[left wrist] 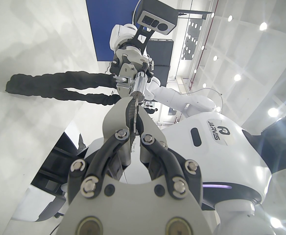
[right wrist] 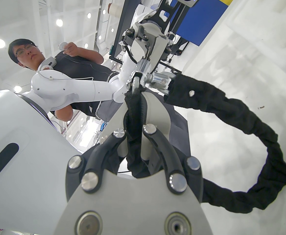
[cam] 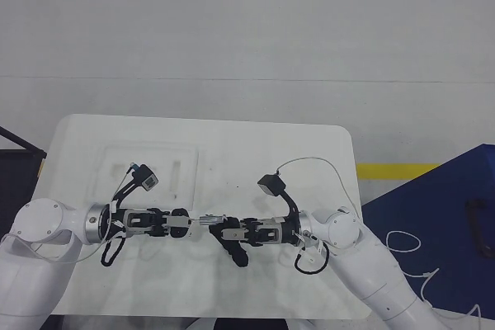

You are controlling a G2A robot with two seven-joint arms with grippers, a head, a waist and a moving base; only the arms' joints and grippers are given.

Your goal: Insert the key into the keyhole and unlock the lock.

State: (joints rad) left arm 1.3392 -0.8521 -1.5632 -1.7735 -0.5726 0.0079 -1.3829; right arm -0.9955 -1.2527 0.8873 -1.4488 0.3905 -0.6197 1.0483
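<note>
Metal key (left wrist: 135, 101) pinched in left hand (left wrist: 134, 117) seemingly enters lock (left wrist: 139, 86) in right hand (right wrist: 134, 99)

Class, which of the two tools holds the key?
The left tool, pinching the thin key; the right tool grips the black-sleeved lock.

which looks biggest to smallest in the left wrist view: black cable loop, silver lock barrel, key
1. black cable loop
2-3. silver lock barrel and key look alike; the key sits partly hidden in the left pincer, so unranked.
</note>
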